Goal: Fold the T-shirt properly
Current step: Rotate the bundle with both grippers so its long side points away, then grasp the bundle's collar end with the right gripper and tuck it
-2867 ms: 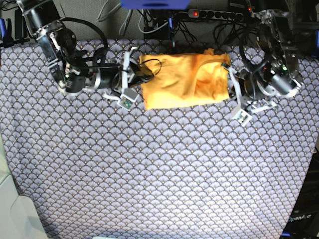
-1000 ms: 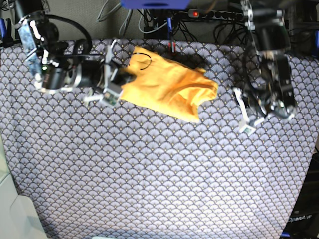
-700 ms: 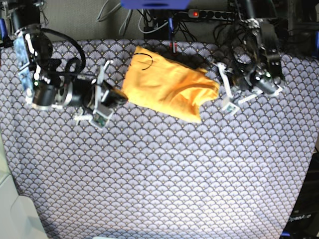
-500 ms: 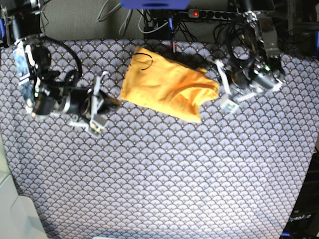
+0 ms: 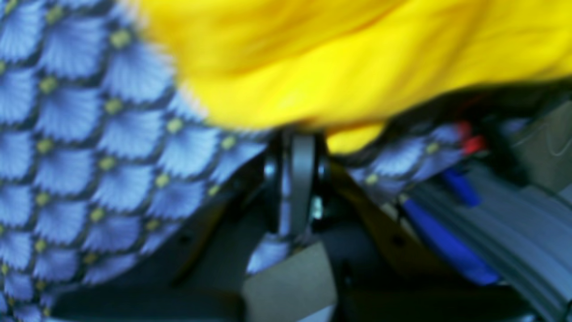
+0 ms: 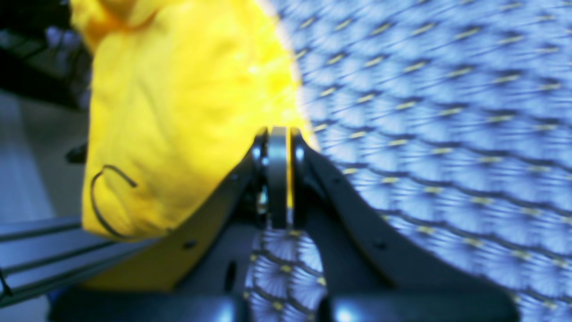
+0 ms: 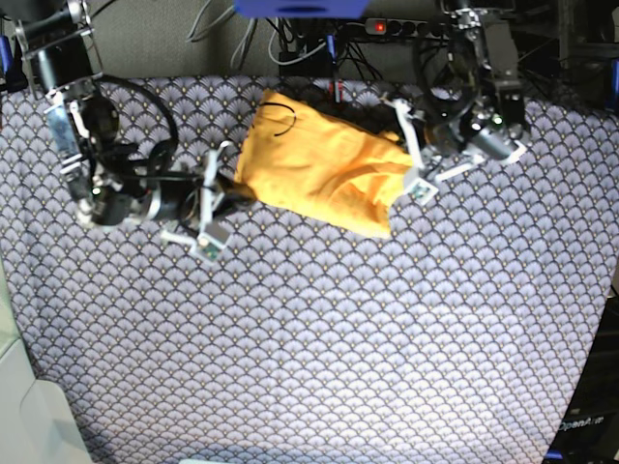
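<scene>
- Most of the base view is tablecloth (image 7: 309, 338), blue-grey with a fan pattern, spread flat and bare toward the near side.
- Next in size, the shirt (image 7: 319, 174) lies at the far middle of the cloth as a folded, rumpled bundle; its long axis is skewed, running from the far corner on the right arm's side down to the near corner on the left arm's side.
- Right gripper (image 7: 224, 189) sits just beside the shirt's end on that view's left, raised above the table; in its wrist view the jaws (image 6: 278, 179) look pressed together with nothing between them, the yellow edge lying just past the tips.
- Left gripper (image 7: 410, 164) is at the opposite end, hovering above the cloth edge; its wrist view is blurred, the fingers (image 5: 297, 183) appear closed and empty, with the shirt (image 5: 348, 62) right ahead of them.
- Both arms flank the bundle along its long axis, about equally near; the skew suggests the coming move is squaring it up, each end taken from its own side.
- Smallest, a thin black curve of neckline trim lies on the shirt's far corner.
</scene>
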`<state>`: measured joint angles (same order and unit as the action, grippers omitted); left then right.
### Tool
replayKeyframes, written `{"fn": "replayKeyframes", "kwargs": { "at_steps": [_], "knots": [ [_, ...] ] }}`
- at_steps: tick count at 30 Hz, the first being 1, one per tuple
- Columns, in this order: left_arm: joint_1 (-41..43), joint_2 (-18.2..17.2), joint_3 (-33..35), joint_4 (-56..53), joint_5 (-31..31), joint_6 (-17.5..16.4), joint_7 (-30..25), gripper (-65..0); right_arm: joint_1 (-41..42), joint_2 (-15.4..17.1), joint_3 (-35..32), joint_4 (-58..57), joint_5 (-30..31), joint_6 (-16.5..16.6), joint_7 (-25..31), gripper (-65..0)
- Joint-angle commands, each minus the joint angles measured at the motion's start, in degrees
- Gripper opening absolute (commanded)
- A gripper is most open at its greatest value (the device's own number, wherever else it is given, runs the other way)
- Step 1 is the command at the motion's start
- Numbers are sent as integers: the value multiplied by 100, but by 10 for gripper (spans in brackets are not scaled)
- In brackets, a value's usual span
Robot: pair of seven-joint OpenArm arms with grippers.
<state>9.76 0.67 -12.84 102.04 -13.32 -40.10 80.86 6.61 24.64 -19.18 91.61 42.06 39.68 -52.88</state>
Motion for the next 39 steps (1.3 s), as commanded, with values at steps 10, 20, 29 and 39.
{"fn": "replayKeyframes", "kwargs": {
  "at_steps": [10, 20, 29, 39],
  "knots": [
    [-892, 386, 383, -837, -79, 10, -86, -611, -182, 63, -196, -93, 71, 32, 378, -650],
    [-1877, 430, 357, -2402, -123, 10, -495, -611, -877, 371, -188, 795, 71, 32, 370, -650],
    [-2633, 764, 348, -3149, -132, 10, -873, -611, -1184, 529, -152, 918, 71, 32, 466, -650],
    [-2580, 210, -610, -2059, -140, 10, -86, -611, -1263, 758, 947, 1014, 106, 32, 475, -650]
  ]
}}
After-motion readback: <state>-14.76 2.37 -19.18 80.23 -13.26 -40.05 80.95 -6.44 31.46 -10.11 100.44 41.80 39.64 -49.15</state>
